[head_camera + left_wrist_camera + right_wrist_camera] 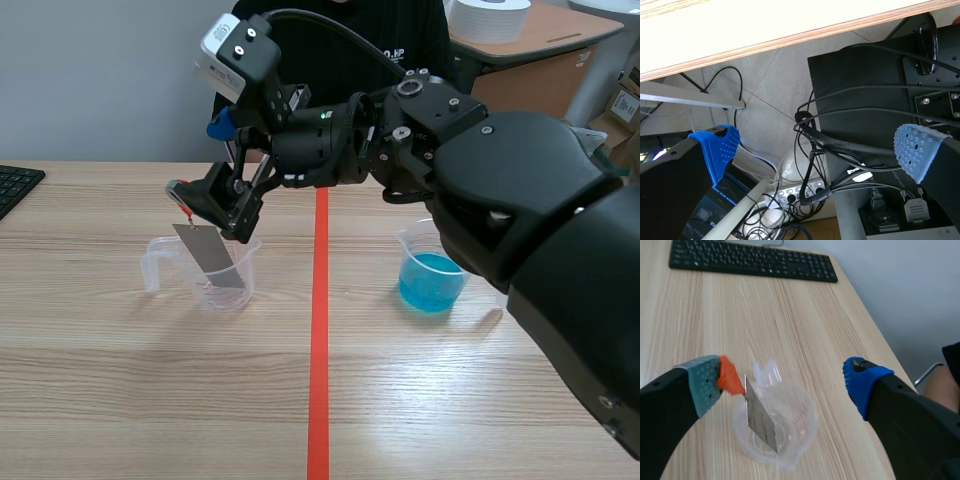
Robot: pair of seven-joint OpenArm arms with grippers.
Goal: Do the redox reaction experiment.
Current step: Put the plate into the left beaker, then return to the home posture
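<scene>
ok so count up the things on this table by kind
beakers: 2 (clear beaker, blue-liquid beaker)
metal sheet, standing in the clear beaker: 1
keyboard: 1
total: 4

strip [212,258] grey, orange-red tip | beaker [232,292] clear | liquid [430,282] blue | tape [318,380] red | kbd [750,262] black | table [120,370] woodgrain

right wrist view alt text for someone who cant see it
A grey metal strip stands tilted in a clear plastic beaker on a wooden table, its orange tab touching one pad of the open gripper above. A black keyboard lies beyond.
</scene>
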